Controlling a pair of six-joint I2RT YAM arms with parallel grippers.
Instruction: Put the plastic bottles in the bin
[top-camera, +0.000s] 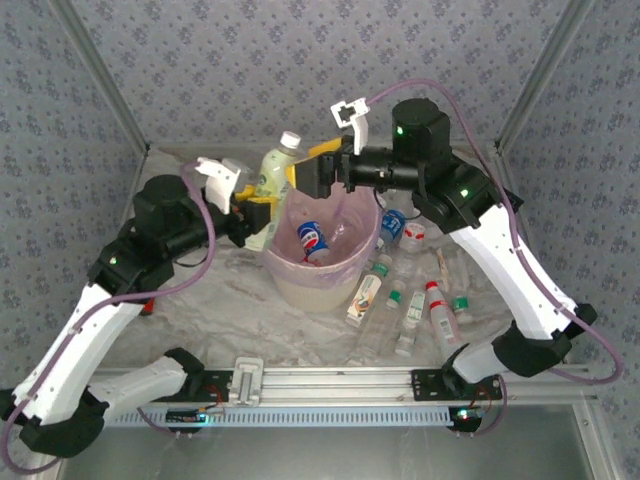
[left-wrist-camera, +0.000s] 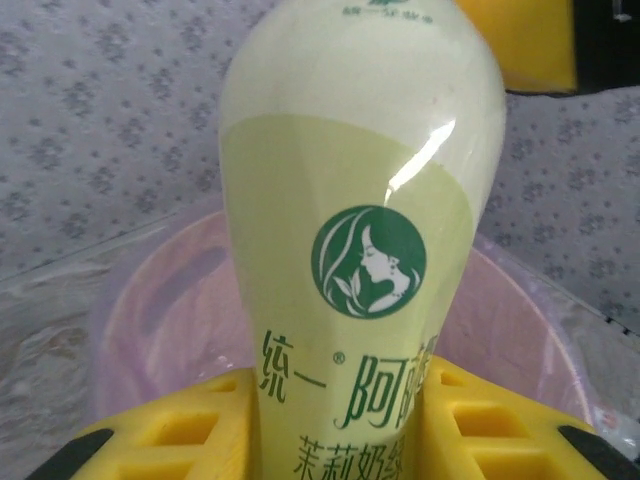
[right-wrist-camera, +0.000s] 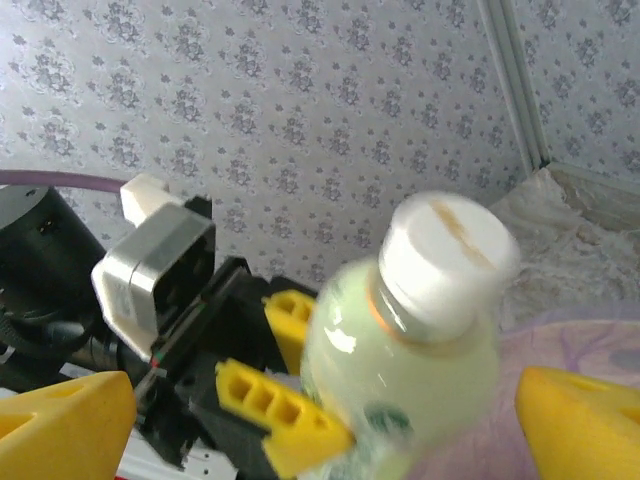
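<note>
Green-labelled bottle clamped cap up in left gripper at the rim of the bin, presumably for dropping inside; right gripper spread wide beside it, gripping nothing.

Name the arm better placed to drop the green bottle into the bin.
Left. The left gripper grips the green bottle right at the rim of the bin; the right gripper is open and empty above it.

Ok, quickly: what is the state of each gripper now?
Left gripper: closed on the pale green bottle.
Right gripper: open, holding nothing.
</note>
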